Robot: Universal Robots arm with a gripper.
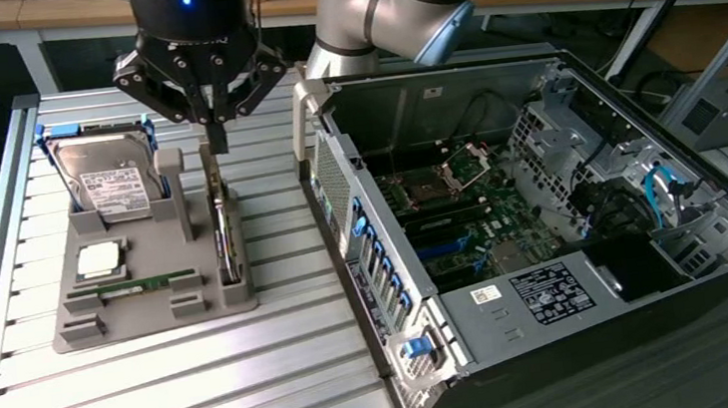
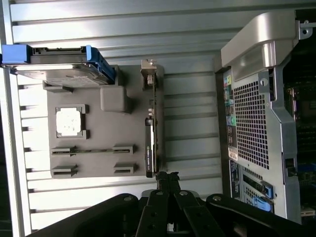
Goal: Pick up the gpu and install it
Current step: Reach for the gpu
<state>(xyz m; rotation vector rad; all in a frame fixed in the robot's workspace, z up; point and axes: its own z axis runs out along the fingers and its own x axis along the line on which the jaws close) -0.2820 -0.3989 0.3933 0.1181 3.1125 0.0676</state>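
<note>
The gpu (image 1: 223,230) stands on its long edge in a slot along the exterior view's right side of the grey holder tray (image 1: 147,315). It shows as a thin card with a dark face and a silver bracket end. From the wrist it appears edge-on, gpu (image 2: 150,138), over the tray (image 2: 98,158). My gripper (image 1: 216,138) hangs point-down just above the card's far end, its two fingers pressed together with nothing between them. In the wrist view the gripper (image 2: 168,177) ends close beside one end of the card.
The tray also holds a hard drive (image 1: 108,178) in a blue caddy, a square processor (image 1: 100,256) and a RAM stick (image 1: 144,282). The open computer case (image 1: 387,292) stands to the exterior view's right, motherboard (image 1: 473,224) exposed. Slatted tabletop (image 1: 182,392) lies in front.
</note>
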